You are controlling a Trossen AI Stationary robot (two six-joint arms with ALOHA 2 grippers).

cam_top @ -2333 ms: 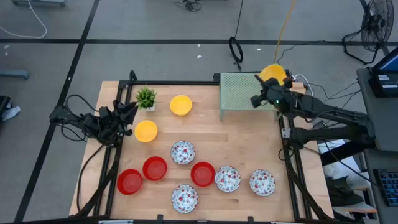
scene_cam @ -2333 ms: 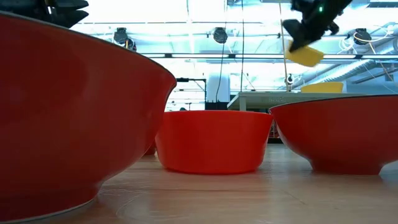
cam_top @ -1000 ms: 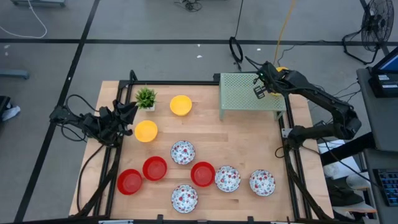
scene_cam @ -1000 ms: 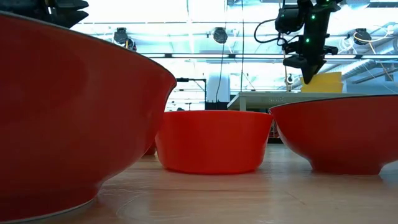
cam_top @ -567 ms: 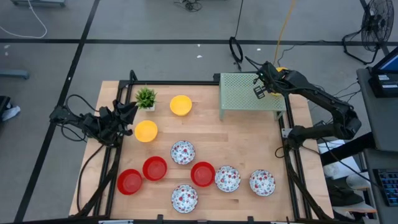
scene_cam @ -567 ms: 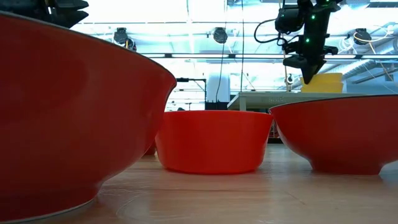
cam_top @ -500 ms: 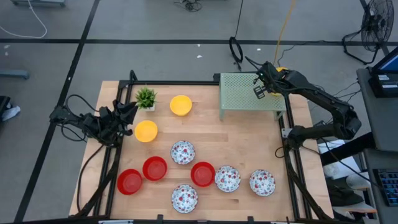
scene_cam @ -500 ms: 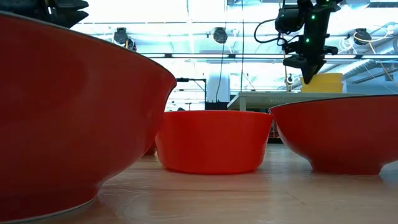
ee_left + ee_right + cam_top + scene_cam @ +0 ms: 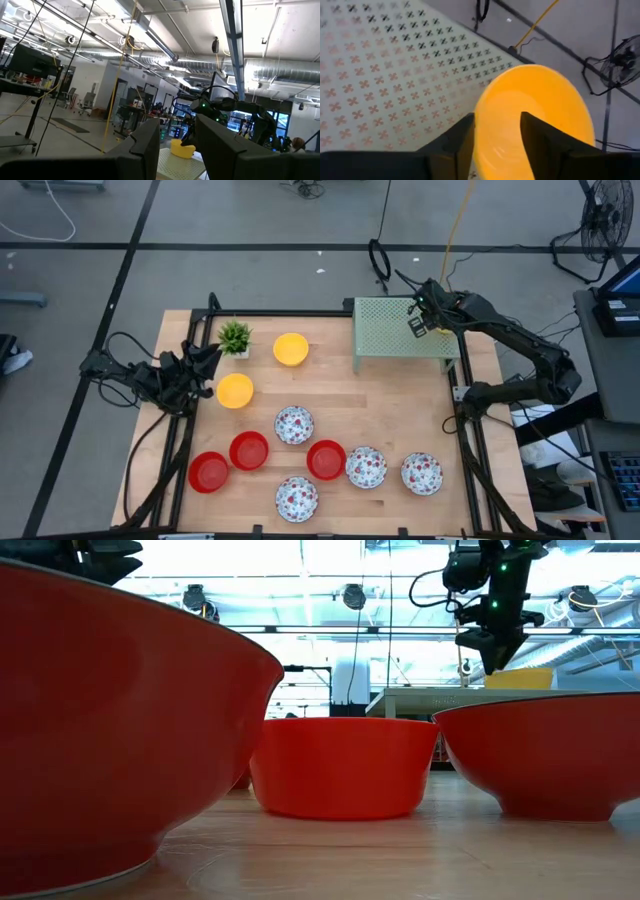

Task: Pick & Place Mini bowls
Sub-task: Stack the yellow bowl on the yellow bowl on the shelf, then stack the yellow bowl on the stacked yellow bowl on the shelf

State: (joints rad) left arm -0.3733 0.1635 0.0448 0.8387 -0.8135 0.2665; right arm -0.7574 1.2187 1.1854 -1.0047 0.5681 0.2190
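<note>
A yellow mini bowl (image 9: 540,110) sits upright inside another on the green perforated shelf (image 9: 385,330) at the table's far right; it also shows in the low view (image 9: 525,678). My right gripper (image 9: 497,120) hangs open over it, slanting down, one finger outside the bowl's near wall and one inside. My left gripper (image 9: 205,360) waits at the table's left edge, open and holding nothing. On the wood lie two more yellow bowls (image 9: 291,348), three red ones (image 9: 249,450) and several speckled white ones (image 9: 294,424). My right gripper stands open astride the yellow bowl's near wall (image 9: 479,125), coming from above at a slant. Whether either finger touches the wall I cannot tell. The bowl rests in the other yellow bowl on the shelf.
A small green potted plant (image 9: 235,336) stands at the far left beside a yellow bowl. Black frame rails run along the table's left and right edges. Bare wood lies between the shelf and the row of bowls near the front.
My right gripper has opened above the shelf after moving lower and turning. The yellow bowl, held slightly raised a moment ago, has sunk a little and now sits lower, in the other yellow bowl on the green shelf.
</note>
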